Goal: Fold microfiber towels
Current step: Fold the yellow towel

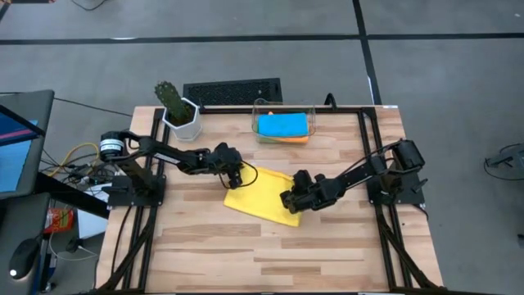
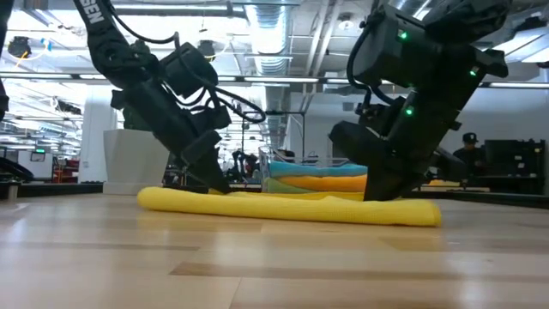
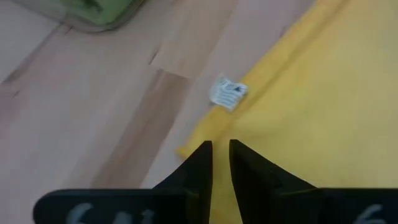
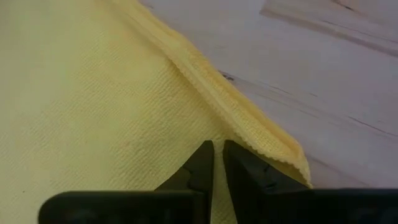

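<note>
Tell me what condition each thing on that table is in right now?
Yellow towel: flat on the table, already doubled over.
Left gripper: jaws closing above the towel's edge.
Right gripper: jaws pinched on the opposite edge.
Clear bin: holds folded blue and orange towels.
Potted cactus: upright.

wooden table [image 1: 327, 254]; yellow towel [image 1: 260, 195] flat mid-table; clear bin [image 1: 264, 106], potted cactus [image 1: 178, 111] at far edge

Two black jointed arms on black frame bases. Left arm [image 1: 176, 156]: silver motor cap, yellow cables at base. Right arm [image 2: 429, 77]: green indicator lights. Wedge-shaped dark fingers [image 3: 199, 165], faint white markings.
</note>
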